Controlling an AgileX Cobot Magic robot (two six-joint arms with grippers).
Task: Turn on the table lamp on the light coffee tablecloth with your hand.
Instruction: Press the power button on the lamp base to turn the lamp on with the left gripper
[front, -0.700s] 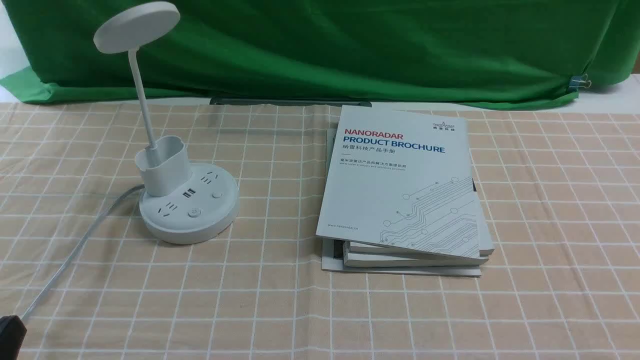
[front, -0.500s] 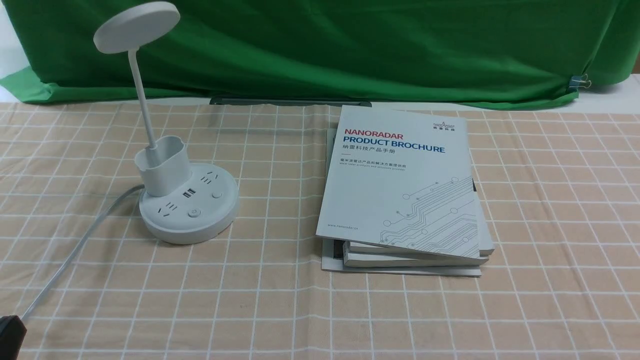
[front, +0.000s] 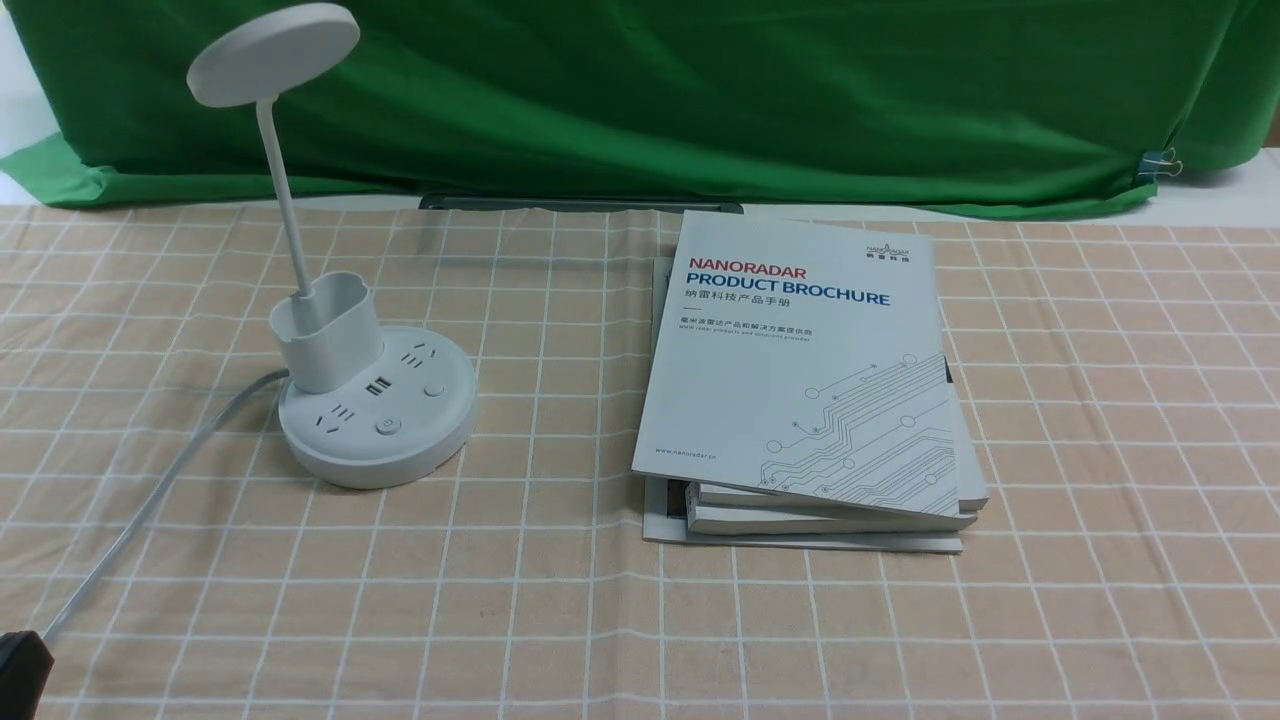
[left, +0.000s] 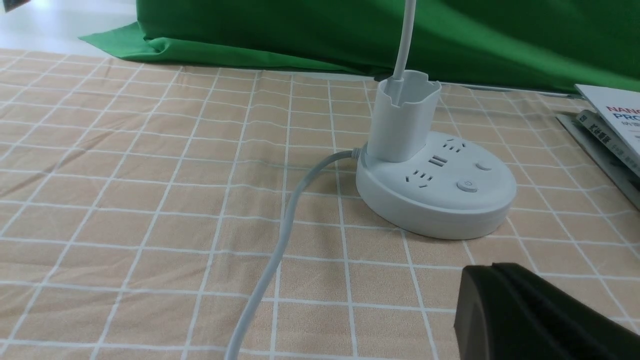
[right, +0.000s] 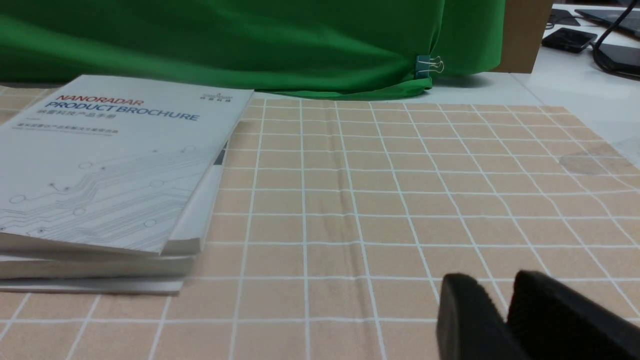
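Honestly nothing has changed over the last half second or so. The left gripper (left: 492, 280) is parked at the near left edge of the tablecloth (front: 560, 620), same spot as before. So the reach for the lamp hasn't begun, and the whole job looks to be ahead of it.

From its wrist camera the left gripper is just one dark lump, its jaws shut. The right gripper (right: 500, 292) has its fingers part open and holds nothing.

Going outward, the grey cord (front: 150, 500) snakes up to the lamp (front: 375, 440), which sits left of centre on the cloth, well apart from the pile of brochures (front: 800, 380). The base is round, with sockets and a power button (front: 387, 427) on the near side. Behind that are the cup (front: 325, 335), the thin neck (front: 280, 190) and the disc head (front: 272, 52). No glow anywhere, so I'd say it's off.
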